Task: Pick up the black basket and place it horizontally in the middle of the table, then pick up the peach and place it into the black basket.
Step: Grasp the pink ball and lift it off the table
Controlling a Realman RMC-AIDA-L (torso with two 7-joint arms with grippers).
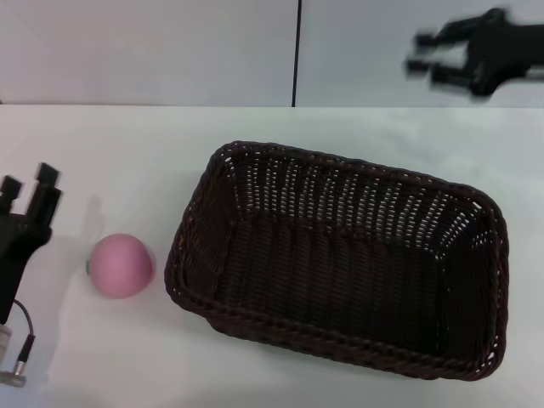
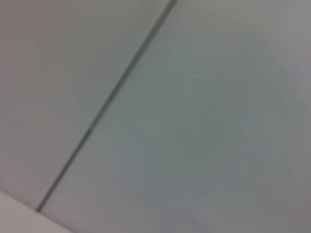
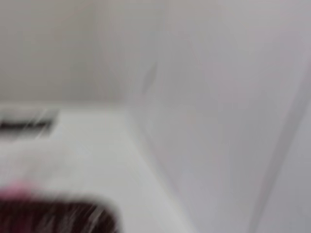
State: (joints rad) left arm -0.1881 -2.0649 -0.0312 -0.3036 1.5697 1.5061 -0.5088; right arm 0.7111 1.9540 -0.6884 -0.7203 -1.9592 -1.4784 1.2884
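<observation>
**A:** What lies nearest you?

**B:** My left gripper (image 1: 25, 189), black and two-fingered, sits at about nine o'clock at the near left edge of the broad flat white table (image 1: 127, 161). Its fingers stand apart with nothing between them. Just beside it, toward three o'clock, rests the small round smooth light-pink peach (image 1: 121, 265), on the tabletop and not touched by my fingers.

**A:** And the basket?

**B:** The large rectangular dark brown-black woven wicker basket (image 1: 340, 272) stands upright on the table, open side up, its long side running across, slightly skewed. It fills the middle and the right part out to about four o'clock. Its left end is near the peach but apart from it. Nothing lies inside.

**A:** Farther off?

**B:** My right gripper (image 1: 433, 59) hangs raised at about one o'clock, beyond the basket's far rim, before the pale wall (image 1: 153, 51). Its fingers look partly closed and hold nothing. My right wrist camera catches mostly pale wall and white tabletop, with a blurred dark strip of wicker (image 3: 53, 216).
</observation>
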